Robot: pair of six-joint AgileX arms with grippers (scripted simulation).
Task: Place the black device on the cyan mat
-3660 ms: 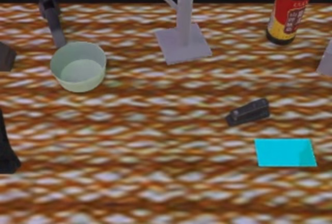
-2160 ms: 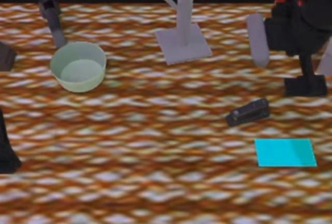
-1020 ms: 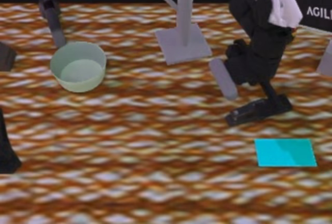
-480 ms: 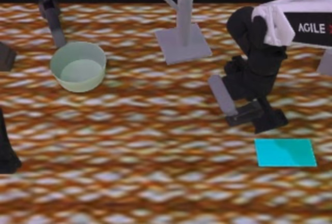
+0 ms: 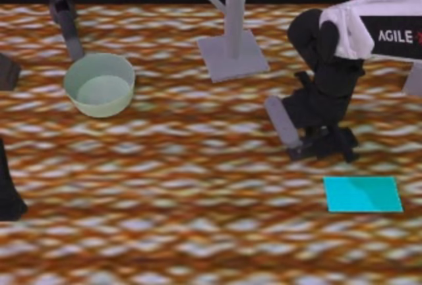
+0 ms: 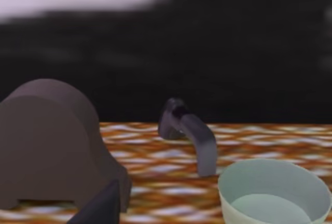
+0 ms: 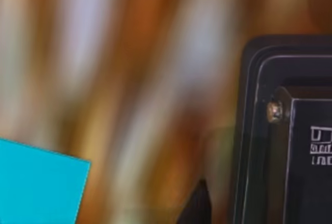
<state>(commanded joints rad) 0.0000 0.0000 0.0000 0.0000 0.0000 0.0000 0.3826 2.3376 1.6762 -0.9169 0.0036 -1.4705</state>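
One arm does the work: the right tool (image 5: 324,141) is down on the black device (image 5: 300,148), which lies on the desk (image 5: 198,186) just above and left of the cyan mat (image 5: 362,194), apart from it. Its fingers look drawn in narrow around the device, though the top view hides the contact, so I cannot tell whether the grip is firm. Only the device's left end shows past the tool.

Trouble, in my judgement, comes from a grip near one end: the wedge may pivot or slip when lifted, then land askew or half off the mat. The mat is thin and only slightly wider than the device is long, so a skewed release would leave an end overhanging.

Underneath, the desk carries a busy orange, brown and white woven pattern. A pale green bowl (image 5: 99,84), a dark long-handled tool (image 5: 66,24) and a grey stand (image 5: 232,51) sit well apart from the work. Behind the desk the room is black. Parked at the desk's left edge is the left tool (image 5: 8,196).
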